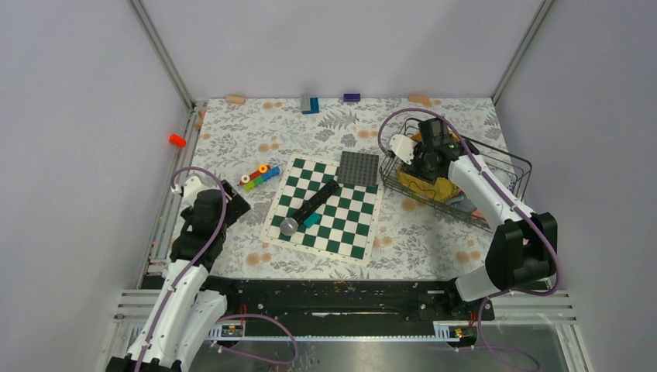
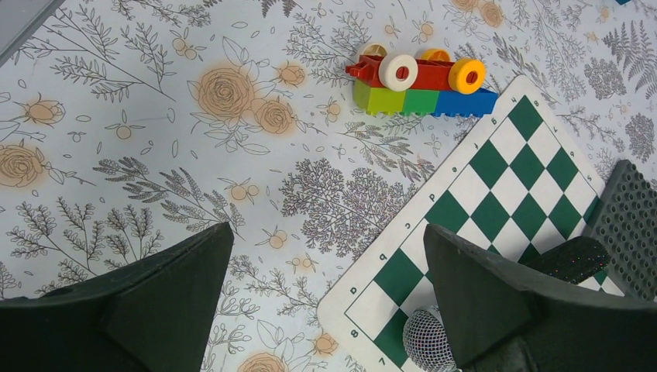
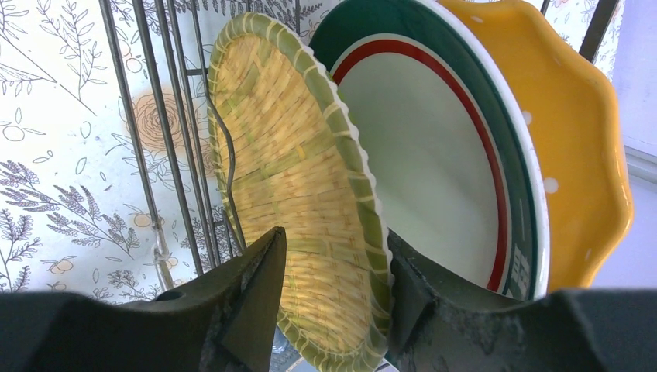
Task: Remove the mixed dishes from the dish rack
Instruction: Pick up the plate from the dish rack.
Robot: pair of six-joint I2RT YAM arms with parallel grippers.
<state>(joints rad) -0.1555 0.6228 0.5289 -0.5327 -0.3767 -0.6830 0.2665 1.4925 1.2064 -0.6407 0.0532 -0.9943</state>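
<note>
A microphone (image 1: 318, 200) is lying on the chessboard (image 1: 349, 225), with the dish rack (image 1: 521, 164) sitting to its right, toy blocks (image 1: 259, 177) to its left and a studded plate (image 1: 359, 168) at its far corner.

Top view was evenly, diffusely lit; shadows were faint.

Left wrist view: floral tablecloth (image 2: 155, 155) was sharp. Left gripper's fingers (image 2: 147, 310) at 5 and 7 o'clock were dark and slightly soft.

Right wrist view: woven plate (image 3: 302, 178) was crisp and yellow plate (image 3: 581, 155) bright at 3 o'clock. Right gripper's fingers (image 3: 232, 318) were underexposed.

A robotics lab test cell: plain grey panels (image 1: 325, 46) on aluminium posts (image 1: 161, 53) enclose a floral-covered table (image 1: 232, 139), where a left arm (image 1: 182, 287) and right arm (image 1: 484, 186) are bolted to a black rail (image 1: 333, 298).
</note>
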